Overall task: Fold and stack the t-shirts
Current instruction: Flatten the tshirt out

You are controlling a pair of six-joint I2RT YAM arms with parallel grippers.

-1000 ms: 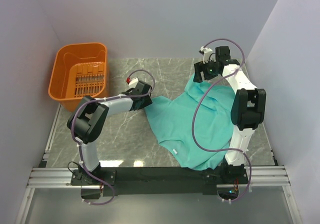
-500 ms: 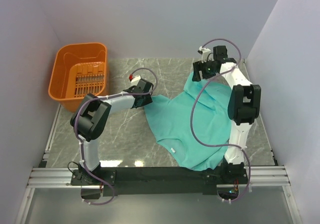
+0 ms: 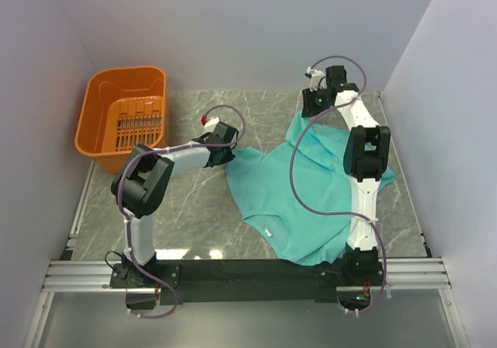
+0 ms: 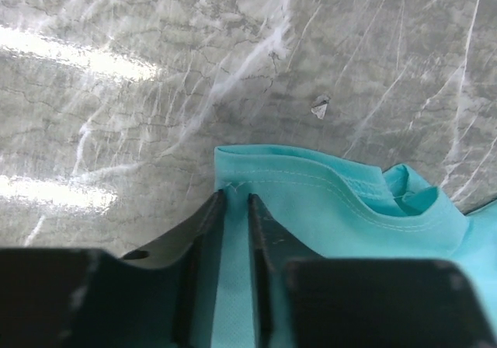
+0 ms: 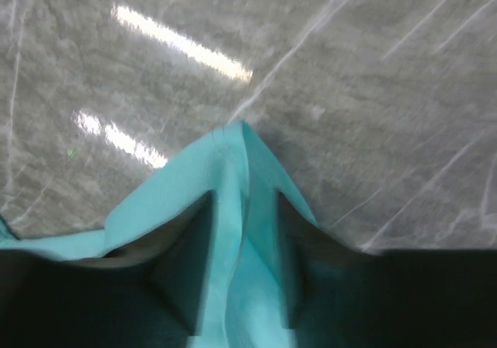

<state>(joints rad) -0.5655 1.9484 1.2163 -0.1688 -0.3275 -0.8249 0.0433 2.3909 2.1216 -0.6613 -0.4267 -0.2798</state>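
Note:
A teal t-shirt (image 3: 311, 200) lies crumpled on the marble table, its white neck label (image 3: 269, 234) toward the near edge. My left gripper (image 3: 231, 152) is low at the shirt's left sleeve corner. In the left wrist view the hemmed corner (image 4: 256, 173) lies flat in the narrow gap of my left gripper (image 4: 235, 196). My right gripper (image 3: 310, 117) is down on the shirt's far corner. In the right wrist view a raised fold of teal cloth (image 5: 233, 154) runs through my right gripper (image 5: 245, 196), whose jaws stand wider apart.
An orange plastic basket (image 3: 97, 84) stands at the far left by the wall. A small white speck (image 4: 320, 107) lies on the marble past the left sleeve. Walls close in on the left, back and right.
Both grippers' jaws have narrowed around the shirt's cloth. The right wrist has shifted a little farther back; the left gripper has edged onto the sleeve corner.

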